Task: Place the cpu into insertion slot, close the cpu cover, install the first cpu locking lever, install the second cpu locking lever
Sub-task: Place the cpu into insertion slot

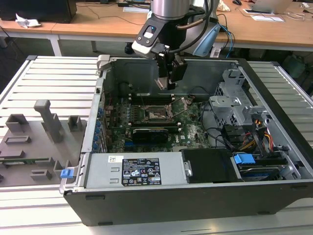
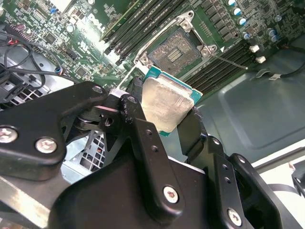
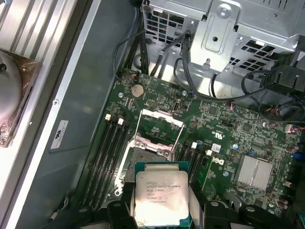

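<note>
A slatted metal table [image 1: 49,73] carried an open computer case [image 1: 195,200], lying on its side. In the exterior view a grey fixture tray [image 1: 29,142] lay at the case's nine o'clock, on the exterior view's left, and wooden desks [image 1: 98,27] ran across the room at twelve o'clock. Inside the case, a labelled power supply [image 1: 139,171] sat at six o'clock of the insertion slot [image 1: 159,115] and a metal drive cage [image 1: 230,105] at its three o'clock.

That view placed the arm above the board, hanging clear of the socket. In the second wrist view the gripper [image 2: 164,112] was clamped on the cpu [image 2: 167,98], one black finger [image 2: 138,102] on each of two opposite edges, with the silver face showing and the teal-green rim just visible. The chip was in the air, near the socket but apart from it. The bare socket lay beyond the chip, with a thin lever [image 2: 231,61] standing loose beside it.

The first wrist view showed the cpu cover [image 3: 161,125] swung up and open past the socket, long memory slots [image 3: 107,152] on either side, a coin battery [image 3: 137,89], and a finned heatsink [image 3: 255,171].
</note>
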You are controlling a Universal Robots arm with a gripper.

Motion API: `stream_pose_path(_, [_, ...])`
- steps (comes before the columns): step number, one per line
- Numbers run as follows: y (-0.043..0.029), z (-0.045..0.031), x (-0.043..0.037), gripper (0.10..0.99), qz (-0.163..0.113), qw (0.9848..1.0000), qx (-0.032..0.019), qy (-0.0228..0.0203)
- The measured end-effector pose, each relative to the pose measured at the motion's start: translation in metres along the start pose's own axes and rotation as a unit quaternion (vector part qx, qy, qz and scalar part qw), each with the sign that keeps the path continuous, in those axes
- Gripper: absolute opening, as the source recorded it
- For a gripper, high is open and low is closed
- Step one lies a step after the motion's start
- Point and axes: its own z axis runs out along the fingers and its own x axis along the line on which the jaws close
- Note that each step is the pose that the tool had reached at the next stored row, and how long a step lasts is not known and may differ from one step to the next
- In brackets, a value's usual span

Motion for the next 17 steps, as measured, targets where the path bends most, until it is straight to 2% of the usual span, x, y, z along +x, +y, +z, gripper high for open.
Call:
stream_pose_path(4, [-0.0002,0.0021,0.0,0.537,0.002,1.0,0.0,-0.0002])
stream_pose_path(11, [-0.0009,0.0102,-0.0002,0.537,0.032,0.9995,0.0002,-0.0053])
stream_pose_path(17, [-0.0014,0.016,-0.0003,0.537,0.084,0.9964,-0.0006,-0.0099])
